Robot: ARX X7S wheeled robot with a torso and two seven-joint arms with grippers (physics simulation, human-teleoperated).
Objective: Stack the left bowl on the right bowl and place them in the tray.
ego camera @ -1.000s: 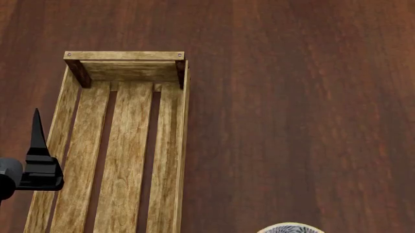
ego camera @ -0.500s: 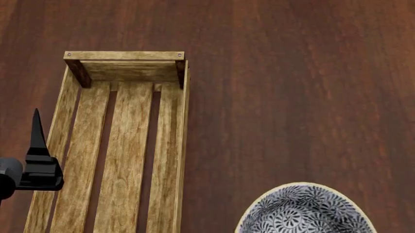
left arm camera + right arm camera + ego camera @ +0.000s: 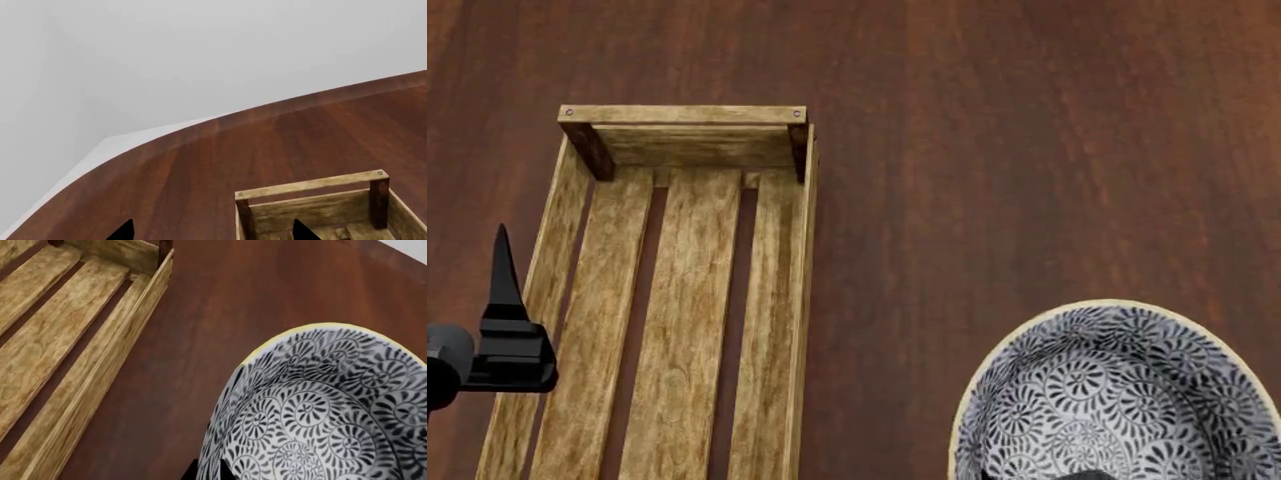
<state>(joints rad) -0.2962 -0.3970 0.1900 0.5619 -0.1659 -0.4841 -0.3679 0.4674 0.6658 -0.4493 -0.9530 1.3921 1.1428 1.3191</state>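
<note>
Lower right of head view: patterned bowl (image 3: 1114, 395) carried by right gripper (image 3: 207, 471), pinching its rim, well right of tray (image 3: 777, 300). Left gripper (image 3: 503, 300) hovers over tray's left side, spread. Transport step; next: move bowl further right, away from tray

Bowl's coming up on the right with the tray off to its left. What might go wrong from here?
1. The bowl is large next to the narrow tray; it could catch the tray's side plank going in.
2. The right end effector shows only at the bowl's rim, so the hold may be thin and the bowl could tip or slip.
3. The left end effector hangs over the tray's left side and may obstruct placement.
</note>
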